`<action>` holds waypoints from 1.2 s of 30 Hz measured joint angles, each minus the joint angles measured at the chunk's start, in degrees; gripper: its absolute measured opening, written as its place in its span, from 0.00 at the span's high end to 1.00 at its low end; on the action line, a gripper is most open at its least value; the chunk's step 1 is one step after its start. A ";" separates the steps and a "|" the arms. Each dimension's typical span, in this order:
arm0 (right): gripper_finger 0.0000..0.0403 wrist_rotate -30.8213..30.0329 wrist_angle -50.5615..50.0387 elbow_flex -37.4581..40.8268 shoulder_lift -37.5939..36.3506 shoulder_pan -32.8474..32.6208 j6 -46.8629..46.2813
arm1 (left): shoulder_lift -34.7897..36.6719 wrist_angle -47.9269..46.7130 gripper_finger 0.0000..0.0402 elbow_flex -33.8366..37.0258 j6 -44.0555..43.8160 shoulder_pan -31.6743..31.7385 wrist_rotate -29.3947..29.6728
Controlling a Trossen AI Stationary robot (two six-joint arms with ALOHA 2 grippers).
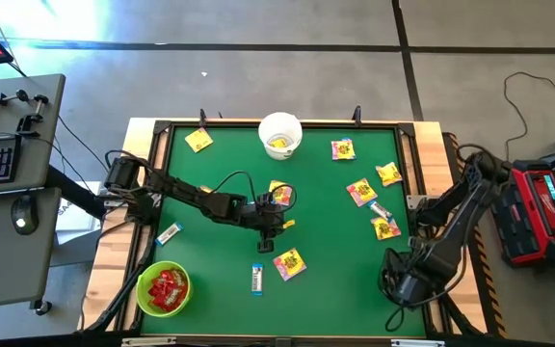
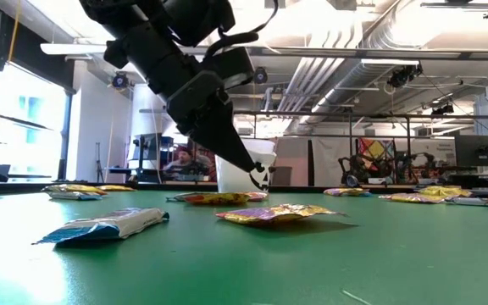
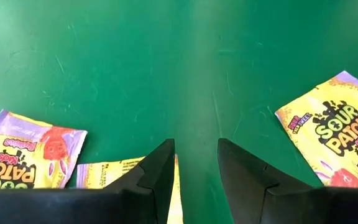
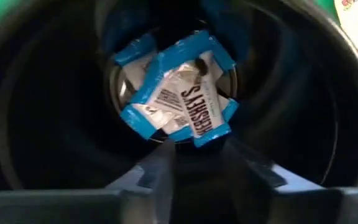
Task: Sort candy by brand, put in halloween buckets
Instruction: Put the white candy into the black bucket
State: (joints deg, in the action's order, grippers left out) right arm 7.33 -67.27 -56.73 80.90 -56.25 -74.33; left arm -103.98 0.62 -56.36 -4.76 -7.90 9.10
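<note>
My left gripper [image 1: 270, 229] [image 3: 196, 168] hangs open just above the green table at its middle. A yellow candy packet [image 3: 107, 174] lies under one of its fingers; whether that finger touches it does not show. My right gripper [image 1: 405, 286] [image 4: 201, 155] points straight down into the black bucket [image 4: 42, 124] at the near right, open with nothing between its fingers. White-and-blue candy bars [image 4: 179, 99] lie on that bucket's bottom. The white bucket [image 1: 280, 135] at the far middle holds yellow candy. The green bucket [image 1: 164, 289] at the near left holds red packets.
Yellow packets lie loose on the table [image 1: 343, 149] [image 1: 387, 173] [image 1: 360, 191] [image 1: 385, 228] [image 1: 290, 262] [image 1: 198, 141]. White-and-blue bars lie at the left [image 1: 170, 233], the near middle [image 1: 257, 278] and the right [image 1: 381, 209]. A raised black frame [image 1: 143, 125] edges the table.
</note>
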 joint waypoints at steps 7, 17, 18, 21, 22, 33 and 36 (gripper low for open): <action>0.56 -2.35 -7.18 -9.43 0.00 0.00 -1.16 | 0.00 -2.48 0.71 0.00 0.01 0.00 0.00; 0.56 -15.10 -22.26 -23.91 -1.05 1.16 -8.10 | 0.02 1.44 0.74 1.50 0.10 -1.78 0.66; 0.56 -17.67 -22.09 -23.85 -1.72 1.89 -7.87 | 0.02 3.51 0.75 2.42 0.06 -1.75 0.57; 0.56 -23.33 -22.90 -21.12 -3.88 5.56 -6.32 | 0.02 8.77 0.77 5.02 -0.42 -1.68 0.25; 0.56 -24.28 -22.78 -19.55 -4.65 7.03 -5.23 | 0.02 9.87 0.78 5.58 -0.62 -1.66 0.33; 0.56 -26.01 -13.45 1.95 -8.22 34.75 15.03 | 0.02 11.35 0.78 6.86 -1.11 -1.95 0.46; 0.56 -26.03 -6.38 7.48 -8.24 42.52 20.17 | 0.02 11.30 0.78 6.86 -1.11 -1.95 0.46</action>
State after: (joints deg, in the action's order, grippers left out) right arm -18.70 -73.65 -49.25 72.66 -13.73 -54.15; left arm -103.96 11.92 -49.50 -5.87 -9.85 9.56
